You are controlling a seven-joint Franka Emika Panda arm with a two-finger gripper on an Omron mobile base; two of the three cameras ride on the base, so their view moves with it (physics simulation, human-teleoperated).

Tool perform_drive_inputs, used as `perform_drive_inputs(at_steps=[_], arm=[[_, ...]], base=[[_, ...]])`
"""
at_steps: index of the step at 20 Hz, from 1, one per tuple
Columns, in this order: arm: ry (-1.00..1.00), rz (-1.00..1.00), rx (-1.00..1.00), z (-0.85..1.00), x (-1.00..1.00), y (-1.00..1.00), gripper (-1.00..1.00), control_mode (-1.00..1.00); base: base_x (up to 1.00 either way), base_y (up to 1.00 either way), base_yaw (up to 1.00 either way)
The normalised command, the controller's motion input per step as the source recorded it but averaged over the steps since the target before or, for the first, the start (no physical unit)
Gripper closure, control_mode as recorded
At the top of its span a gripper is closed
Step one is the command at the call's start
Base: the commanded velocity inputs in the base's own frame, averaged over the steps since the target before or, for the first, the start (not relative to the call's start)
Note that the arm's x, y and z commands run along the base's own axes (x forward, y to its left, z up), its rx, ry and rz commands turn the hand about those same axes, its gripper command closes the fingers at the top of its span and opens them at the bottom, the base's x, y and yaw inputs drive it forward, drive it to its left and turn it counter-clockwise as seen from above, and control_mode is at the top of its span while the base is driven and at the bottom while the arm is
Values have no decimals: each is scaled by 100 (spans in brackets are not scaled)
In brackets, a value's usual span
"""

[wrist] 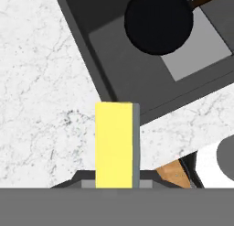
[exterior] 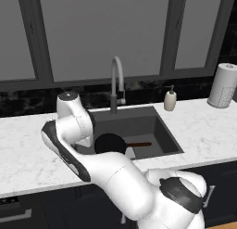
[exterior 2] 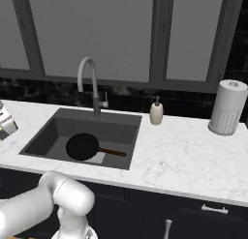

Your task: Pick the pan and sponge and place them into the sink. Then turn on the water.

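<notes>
The black pan (exterior: 110,143) lies flat in the dark grey sink (exterior: 157,126), its reddish-brown handle pointing right; it also shows as the pan (exterior 2: 82,146) in the sink (exterior 2: 48,136). In the hand view my gripper (wrist: 116,181) is shut on the yellow sponge (wrist: 114,142), whose grey-green layer faces right. The sponge hangs over the white marble counter beside the sink (wrist: 119,69) rim, with the pan (wrist: 158,21) farther on. No water runs from the gooseneck faucet (exterior: 115,79).
A soap dispenser (exterior: 170,99) stands behind the sink's right corner, and a paper towel roll (exterior: 223,85) stands far right on the counter. Dark window frames and a black backsplash close off the back. My own arm hides the sink's left part in the left base view.
</notes>
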Motion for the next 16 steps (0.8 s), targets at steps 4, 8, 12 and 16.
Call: perform_drive_inputs(at_steps=[4, 8, 12, 16], arm=[[0, -14, 13, 2, 0, -100, 100, -100], [0, -14, 1, 0, 0, -99, 100, -100], [0, -5, 0, 6, 1, -83, 100, -100], [4, -4, 0, 17, 13, -67, 100, -100]], base=[[0, 0, 0], [0, 0, 0], [0, 0, 0], [0, 0, 0]])
